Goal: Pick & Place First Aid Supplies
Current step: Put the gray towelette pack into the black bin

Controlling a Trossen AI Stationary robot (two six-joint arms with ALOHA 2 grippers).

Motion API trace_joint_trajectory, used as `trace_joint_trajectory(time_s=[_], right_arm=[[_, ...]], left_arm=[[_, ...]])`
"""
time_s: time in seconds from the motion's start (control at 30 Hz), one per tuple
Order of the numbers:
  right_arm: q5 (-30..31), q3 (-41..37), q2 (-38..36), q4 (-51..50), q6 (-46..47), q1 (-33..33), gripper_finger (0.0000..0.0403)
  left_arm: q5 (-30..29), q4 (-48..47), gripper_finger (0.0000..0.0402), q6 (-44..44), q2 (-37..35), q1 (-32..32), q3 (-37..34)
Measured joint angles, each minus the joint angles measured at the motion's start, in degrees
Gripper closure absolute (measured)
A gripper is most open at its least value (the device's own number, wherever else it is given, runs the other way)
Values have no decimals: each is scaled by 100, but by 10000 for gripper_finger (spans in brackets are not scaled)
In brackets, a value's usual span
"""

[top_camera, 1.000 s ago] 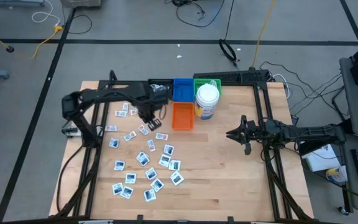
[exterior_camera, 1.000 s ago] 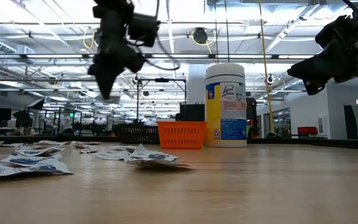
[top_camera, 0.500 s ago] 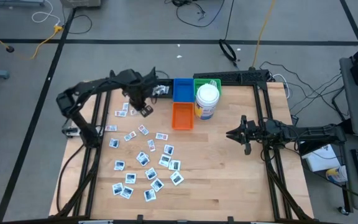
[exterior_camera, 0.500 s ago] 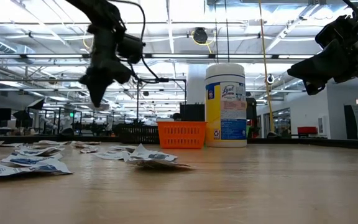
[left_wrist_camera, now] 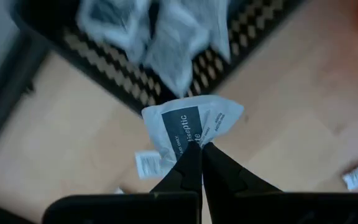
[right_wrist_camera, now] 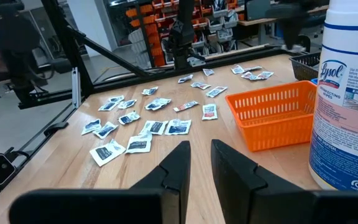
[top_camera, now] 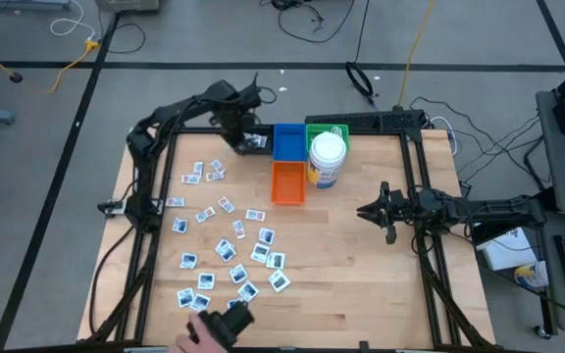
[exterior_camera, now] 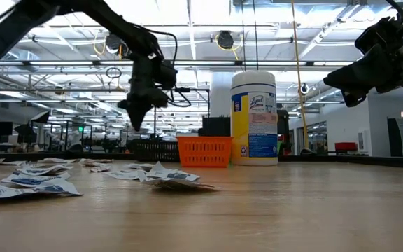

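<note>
High view, left gripper [top_camera: 235, 132]: up at the far edge of the surface [top_camera: 361, 265], just left of the blue bin [top_camera: 286, 140], over a dark mesh basket [top_camera: 253, 142].
High view, right gripper [top_camera: 366, 211]: hanging over the right half of the surface, well apart from the supplies; the arm waits.
High view, first aid supplies [top_camera: 226, 250]: white packets scattered over the left half of the surface, from near the orange basket [top_camera: 287, 182] to the near edge.
High view, other things: a green bin [top_camera: 327, 130] behind a white wipes canister [top_camera: 327, 160]; a dark object [top_camera: 226, 326] at the near edge.
Low view: the left gripper [exterior_camera: 137, 119] hangs in the air left of the orange basket [exterior_camera: 204, 151]; the wipes canister [exterior_camera: 254, 118] stands just right of the basket; packets [exterior_camera: 163, 175] lie flat at left.
Left wrist view: the left gripper [left_wrist_camera: 200, 151] has its fingers pressed together, pinching one white packet [left_wrist_camera: 188, 126] with dark print; the mesh basket [left_wrist_camera: 142, 50] beyond holds more packets.
Right wrist view: the right gripper [right_wrist_camera: 200, 152] fingers stand slightly apart with nothing between them; the orange basket [right_wrist_camera: 272, 118] and scattered packets [right_wrist_camera: 166, 126] lie ahead.
</note>
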Motion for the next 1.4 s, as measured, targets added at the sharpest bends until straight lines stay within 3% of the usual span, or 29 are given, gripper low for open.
trace_joint_trajectory(time_s=[0.27,0.5,0.73,0.9,1.03,1.2,1.4], right_arm=[[0,2,-2,2,1,0,344],[1,7,-1,0,1,0,344],[2,7,-2,0,0,0,344],[1,7,-2,2,1,0,344],[1,7,0,1,1,0,344],[1,5,0,0,0,0,344],[2,4,0,0,0,0,344]], left_arm=[[-7,-82,400,336,634,224,1216],[-184,-23,392,440,917,284,1388],[177,142,309,463,1005,244,1388],[136,138,228,435,1011,242,1388],[118,69,185,278,1011,222,1388],[69,-400,161,297,1009,-49,1388],[-157,-806,162,265,893,-683,1386]])
